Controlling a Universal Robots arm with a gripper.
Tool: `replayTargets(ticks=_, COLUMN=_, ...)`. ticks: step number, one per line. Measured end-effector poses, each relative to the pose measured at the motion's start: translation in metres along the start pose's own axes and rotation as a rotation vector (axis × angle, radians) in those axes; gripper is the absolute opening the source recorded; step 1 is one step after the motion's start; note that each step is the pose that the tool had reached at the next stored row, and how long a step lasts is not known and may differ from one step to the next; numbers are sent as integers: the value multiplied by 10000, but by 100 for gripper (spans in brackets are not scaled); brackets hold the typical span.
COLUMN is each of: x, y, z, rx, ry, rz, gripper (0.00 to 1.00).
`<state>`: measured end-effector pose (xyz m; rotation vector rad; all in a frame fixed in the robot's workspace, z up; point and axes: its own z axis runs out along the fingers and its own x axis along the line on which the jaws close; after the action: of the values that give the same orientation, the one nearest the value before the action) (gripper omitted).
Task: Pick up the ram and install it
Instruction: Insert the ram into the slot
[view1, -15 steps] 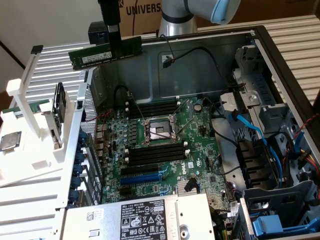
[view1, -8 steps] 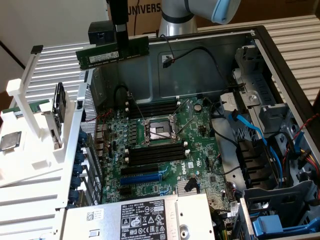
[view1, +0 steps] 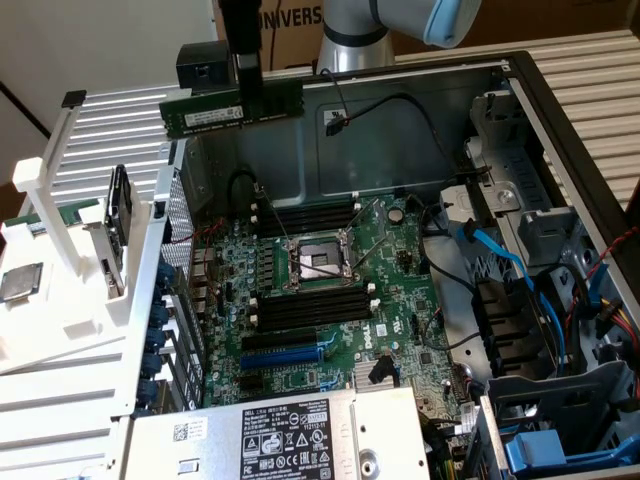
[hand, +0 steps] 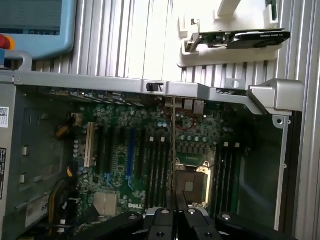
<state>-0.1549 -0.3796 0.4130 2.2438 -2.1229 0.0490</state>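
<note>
Over on the exterior view's left sat the white rack (view1: 60, 320). Just past it, the claw (view1: 250, 100) was clamped shut on the ram (view1: 215, 112), pinching it a bit off-centre. The stick hung level in the air above the far-left corner of the case (view1: 400, 130), well clear of the motherboard (view1: 395, 290). Further right, black memory slots (view1: 305, 305) flanked the CPU socket (view1: 315, 262). I'd reckon the trick was getting the stick parallel to a slot with the notch lined up, then going straight down with even pressure.
</note>
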Motion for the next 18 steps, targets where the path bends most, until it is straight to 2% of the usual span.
replayTargets(ticks=7, x=0, y=-74, z=46, rx=-18, ry=-45, rz=345, gripper=12)
replayTargets(ticks=8, x=-2, y=-118, z=57, rx=-19, ry=-46, rz=378, gripper=12)
replayTargets(ticks=18, x=-12, y=-355, z=114, rx=-28, ry=-59, rz=519, gripper=12)
